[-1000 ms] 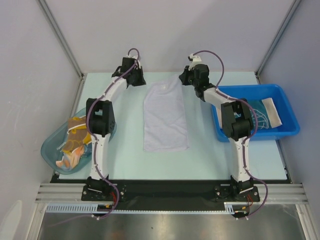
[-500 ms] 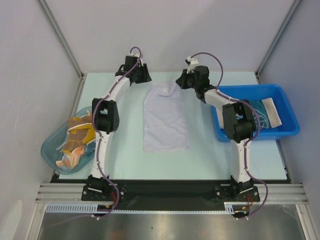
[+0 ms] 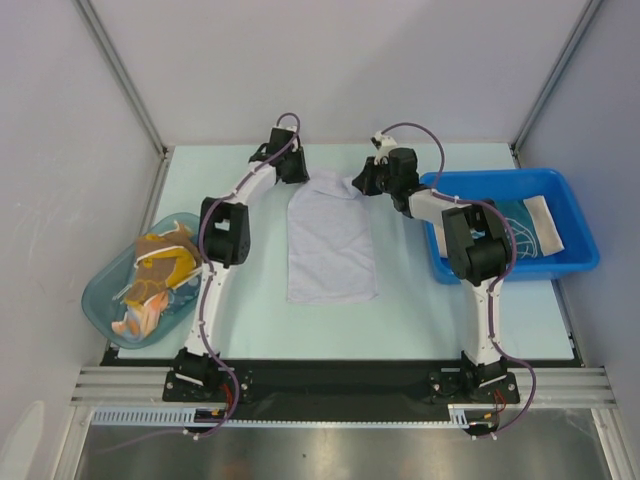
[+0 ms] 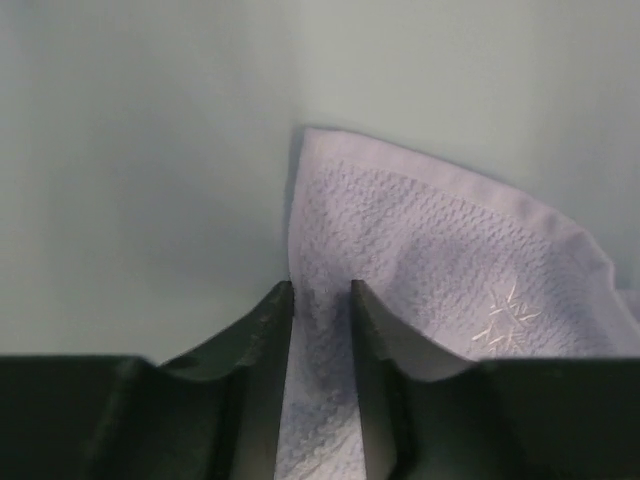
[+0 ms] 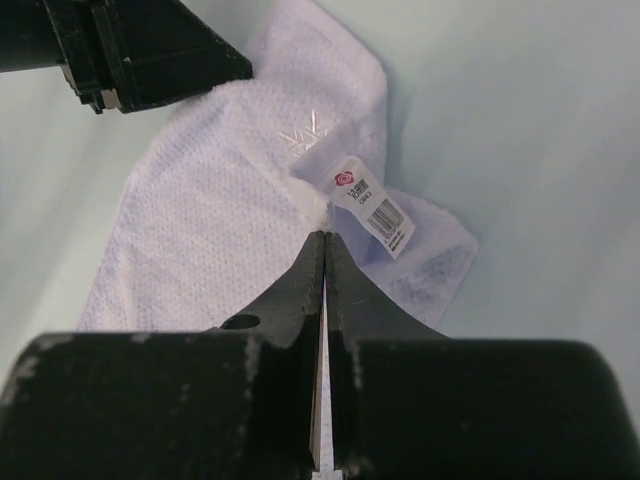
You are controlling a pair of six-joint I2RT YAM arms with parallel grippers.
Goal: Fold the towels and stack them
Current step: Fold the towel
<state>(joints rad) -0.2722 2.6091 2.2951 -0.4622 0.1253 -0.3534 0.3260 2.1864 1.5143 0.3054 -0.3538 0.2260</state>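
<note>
A white towel [image 3: 330,240] with a star mark lies lengthwise in the middle of the table, its far end drawn narrow. My left gripper [image 3: 296,170] is at its far left corner. In the left wrist view its jaws [image 4: 321,290] stand apart, with the towel [image 4: 440,270] edge running between the fingers. My right gripper [image 3: 360,183] holds the far right corner. The right wrist view shows it [image 5: 322,238] shut on the towel [image 5: 220,200] beside the sewn label [image 5: 370,205]. More towels, orange and brown [image 3: 155,275], lie heaped in the tub.
A translucent teal tub [image 3: 100,300] sits at the left table edge. A blue plastic bin [image 3: 580,250] at the right holds a teal cloth [image 3: 515,215] and a pale one [image 3: 545,215]. Grey walls close in the far side.
My left arm swung right to the towel's far left corner and its jaws came open. The right gripper lowered its corner and drew it toward the front.
</note>
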